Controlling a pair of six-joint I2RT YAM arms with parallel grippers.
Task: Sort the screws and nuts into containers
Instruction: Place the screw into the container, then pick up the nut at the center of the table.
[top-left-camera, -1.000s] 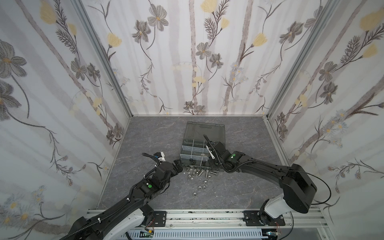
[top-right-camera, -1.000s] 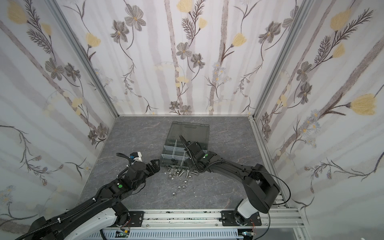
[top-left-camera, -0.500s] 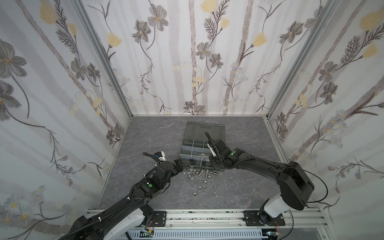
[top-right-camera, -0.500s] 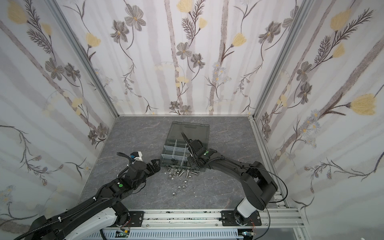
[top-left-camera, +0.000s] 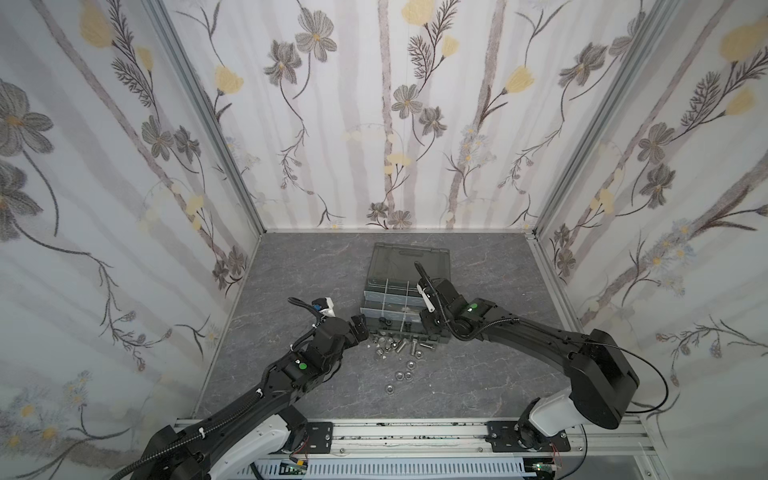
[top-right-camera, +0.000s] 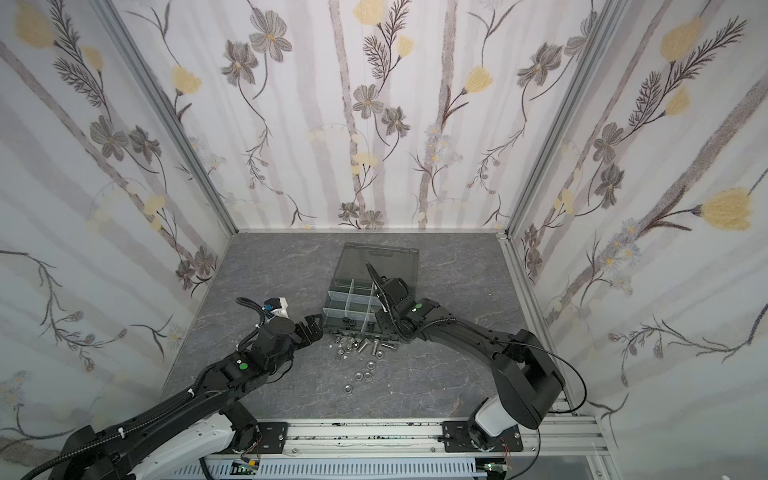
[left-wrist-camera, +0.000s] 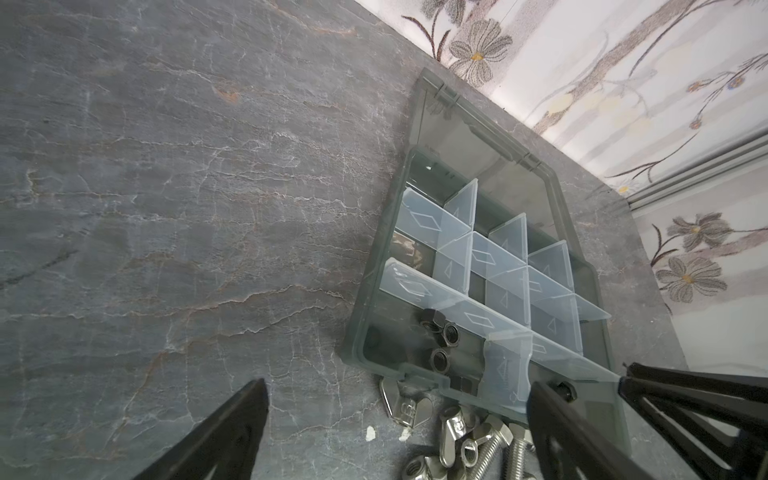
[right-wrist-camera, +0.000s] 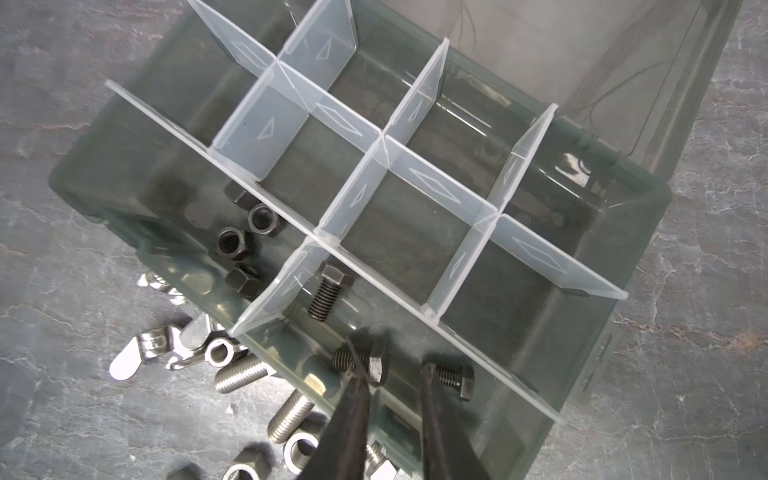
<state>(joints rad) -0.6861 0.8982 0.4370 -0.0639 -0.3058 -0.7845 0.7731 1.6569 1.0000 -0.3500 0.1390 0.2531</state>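
No words or numbers can be read. The pale dividers (right-wrist-camera: 432, 187) of the case (left-wrist-camera: 357, 320) carry embossed outline signs: diamonds on the long ones, triangles on the short cross ones. A wing nut (left-wrist-camera: 405, 409) just outside the case bears a stamp, too blurred to read. In a top view, lower middle of the frame, a green dot marks the left arm (top-left-camera: 302, 366) and the right arm (top-left-camera: 472, 307).

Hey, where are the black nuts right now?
In the right wrist view, the black nuts lie in the organiser case's near row, left-arm end, one divider from the black screws.
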